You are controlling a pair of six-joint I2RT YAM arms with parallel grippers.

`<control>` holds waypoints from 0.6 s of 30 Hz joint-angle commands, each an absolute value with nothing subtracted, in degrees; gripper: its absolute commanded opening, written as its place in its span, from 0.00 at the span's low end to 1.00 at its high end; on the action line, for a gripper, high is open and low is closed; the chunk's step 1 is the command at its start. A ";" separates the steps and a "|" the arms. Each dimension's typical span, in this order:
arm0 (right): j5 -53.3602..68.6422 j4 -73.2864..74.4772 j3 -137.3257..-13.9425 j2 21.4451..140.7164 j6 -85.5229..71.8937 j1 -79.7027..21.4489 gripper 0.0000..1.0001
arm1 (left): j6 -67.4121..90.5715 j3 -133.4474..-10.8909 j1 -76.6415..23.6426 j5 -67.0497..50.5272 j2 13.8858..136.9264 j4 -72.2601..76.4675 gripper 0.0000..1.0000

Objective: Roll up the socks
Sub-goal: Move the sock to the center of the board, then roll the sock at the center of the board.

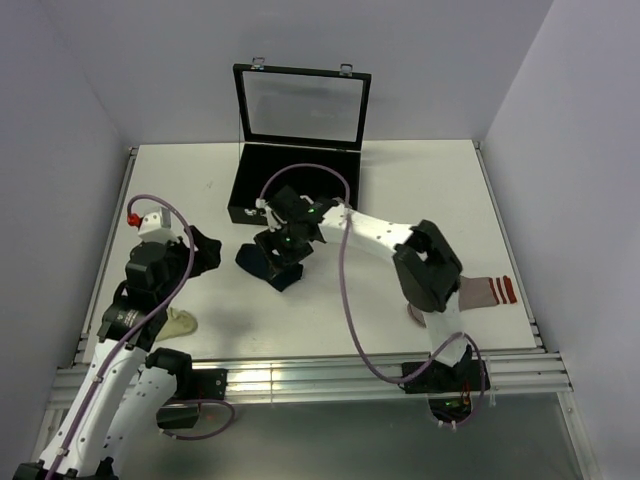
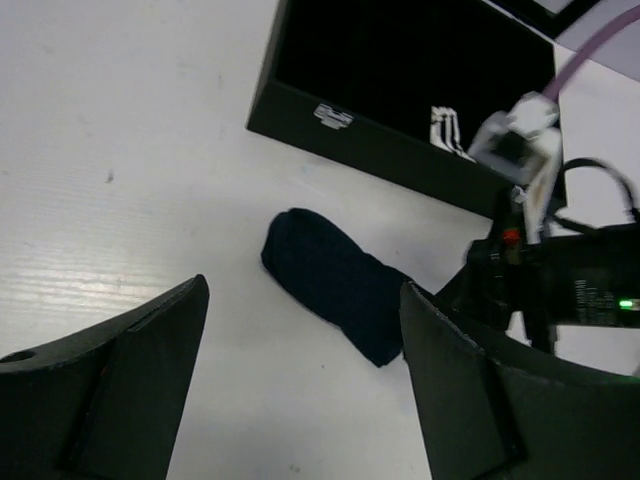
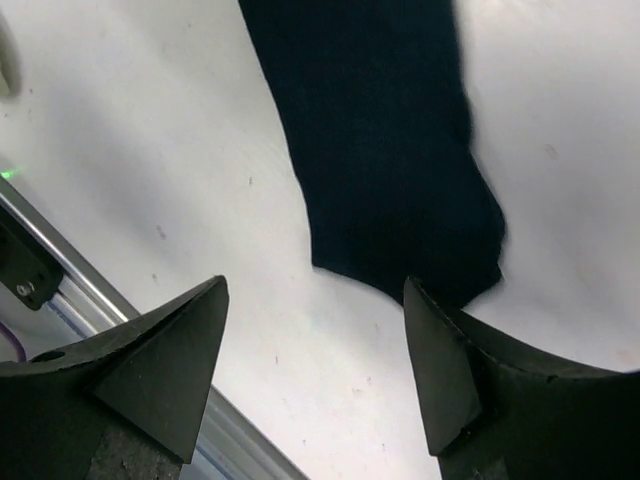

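Two wide-open, empty grippers up top: right gripper (image 1: 287, 245) hovers over the navy sock (image 1: 272, 268) beside the black case (image 1: 300, 180), left gripper (image 1: 207, 250) just left of it. Left wrist: case wall close behind sock, so roll toward open table (image 2: 120, 150). Right wrist: sock end sits off-centre; centre first, rail (image 3: 240, 445) near.
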State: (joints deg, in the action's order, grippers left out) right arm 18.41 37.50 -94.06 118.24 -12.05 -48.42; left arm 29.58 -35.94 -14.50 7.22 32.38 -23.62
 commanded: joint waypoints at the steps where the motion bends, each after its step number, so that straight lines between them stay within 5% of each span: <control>1: 11.71 32.62 -88.00 104.88 -13.60 -47.99 0.78 | 28.65 -35.68 -15.73 1.60 34.09 -19.69 0.82; 7: 1.41 22.60 -66.30 84.49 -21.52 -44.22 0.77 | 28.47 -36.12 -20.37 -2.91 42.69 -16.44 0.78; 18: 3.78 17.31 -36.92 49.14 -26.37 -29.53 0.75 | 25.23 -43.05 -49.45 15.28 66.87 -11.60 0.67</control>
State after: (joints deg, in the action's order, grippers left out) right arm 4.25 20.67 -39.22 53.30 -24.88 -30.20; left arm 28.10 -39.07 -45.01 9.78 63.86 -15.79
